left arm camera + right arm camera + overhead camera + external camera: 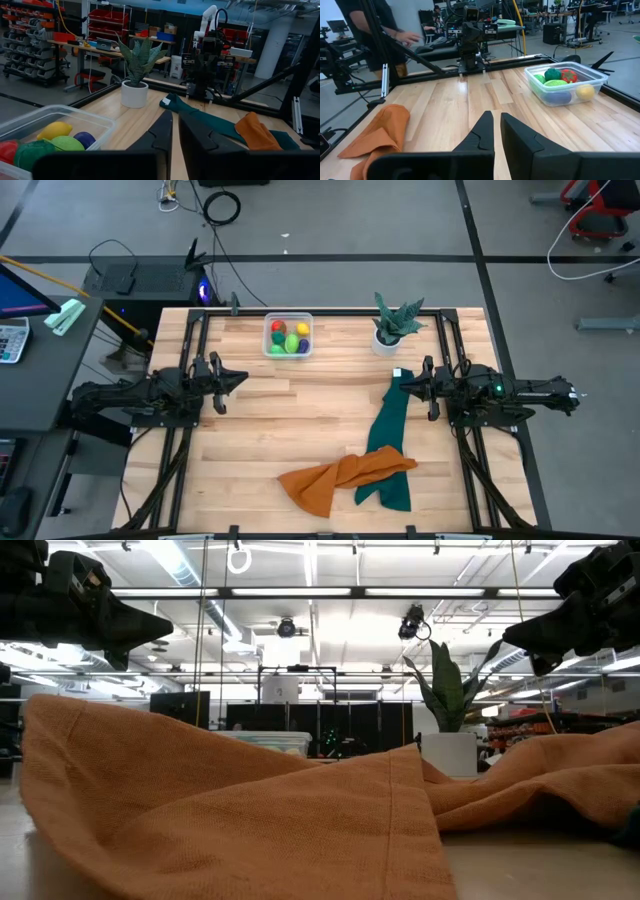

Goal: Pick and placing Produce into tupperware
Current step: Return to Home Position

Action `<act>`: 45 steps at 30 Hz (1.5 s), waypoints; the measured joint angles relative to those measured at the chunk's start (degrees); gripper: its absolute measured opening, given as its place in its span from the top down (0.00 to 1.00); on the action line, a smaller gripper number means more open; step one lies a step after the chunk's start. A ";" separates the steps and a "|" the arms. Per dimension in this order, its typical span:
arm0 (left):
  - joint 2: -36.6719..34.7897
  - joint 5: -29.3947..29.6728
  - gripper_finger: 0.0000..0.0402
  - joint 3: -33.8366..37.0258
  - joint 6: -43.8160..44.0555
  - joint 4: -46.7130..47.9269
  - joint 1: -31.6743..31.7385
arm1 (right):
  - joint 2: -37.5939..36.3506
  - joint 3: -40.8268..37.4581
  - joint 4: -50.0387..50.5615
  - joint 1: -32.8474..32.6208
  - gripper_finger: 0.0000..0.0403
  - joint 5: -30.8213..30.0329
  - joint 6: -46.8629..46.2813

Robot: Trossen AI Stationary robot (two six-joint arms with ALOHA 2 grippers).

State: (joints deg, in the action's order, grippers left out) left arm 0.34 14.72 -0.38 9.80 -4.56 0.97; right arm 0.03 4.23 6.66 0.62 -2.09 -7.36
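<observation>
Overhead, low, opposed wrist-views (tupperware [288,315] shared)

Small clear square plastic container [599,82] with rounded corners, upright and open-topped on the wooden table [330,430], near its edge at the top of the high view, left of centre. Heaped inside: red [568,76], dark green [552,74], two light green [539,78] [555,83], yellow [585,91] and purple [560,97] toy produce pieces.

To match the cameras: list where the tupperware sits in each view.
High view: tupperware at the table's far edge, left of the potted plant.
Low view: tupperware peeking over the orange cloth.
Left wrist view: tupperware close, before the plant.
Right wrist view: tupperware across the table.
Shared: orange cloth.
</observation>
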 joint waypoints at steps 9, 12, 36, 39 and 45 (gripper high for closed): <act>0.02 0.01 0.91 0.02 0.01 0.00 0.00 | 0.00 0.00 0.00 -0.01 1.00 0.01 -0.01; 0.02 0.01 0.92 0.02 -0.01 -0.02 0.00 | -0.02 0.00 0.00 -0.02 1.00 0.00 0.00; 0.00 0.02 0.94 0.01 0.01 0.00 -0.01 | 0.01 0.00 0.00 -0.01 1.00 0.01 0.00; 0.02 0.00 0.93 0.02 0.00 0.00 0.00 | 0.00 0.00 0.00 0.00 1.00 0.01 0.01; 0.01 0.02 0.91 0.02 0.00 0.00 -0.01 | 0.01 0.00 0.00 -0.02 1.00 0.00 0.01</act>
State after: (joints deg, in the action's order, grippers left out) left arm 0.36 14.74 -0.36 9.80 -4.56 0.97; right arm 0.03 4.23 6.66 0.60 -2.09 -7.35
